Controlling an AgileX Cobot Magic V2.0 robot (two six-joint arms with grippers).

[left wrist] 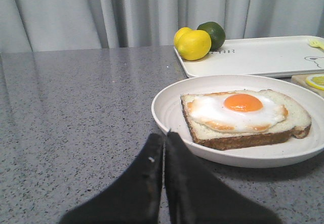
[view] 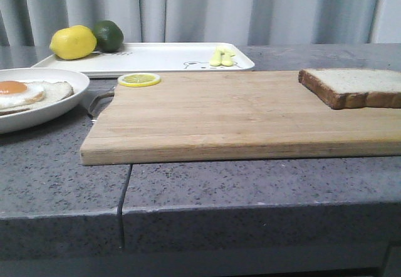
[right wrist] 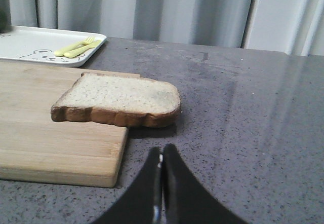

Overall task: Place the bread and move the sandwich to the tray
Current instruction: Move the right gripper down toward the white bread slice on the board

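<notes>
The bread [view: 354,86] lies on the right end of the wooden cutting board [view: 238,114], overhanging its edge; it also shows in the right wrist view [right wrist: 119,100]. The sandwich [left wrist: 245,116], one crusted slice with a fried egg on top, sits on a round white plate [left wrist: 167,107] at the left [view: 28,95]. The tray [view: 163,56] lies behind the board. My left gripper [left wrist: 165,138] is shut and empty, just short of the plate's rim. My right gripper [right wrist: 162,153] is shut and empty above the counter, a little short of the bread.
A lemon [view: 73,42] and a lime [view: 109,35] sit on the tray's left end, a small yellow fork and spoon [view: 222,57] on its right. A lemon slice [view: 139,79] lies on the board's far left corner. Grey curtains hang behind the grey stone counter [view: 250,189].
</notes>
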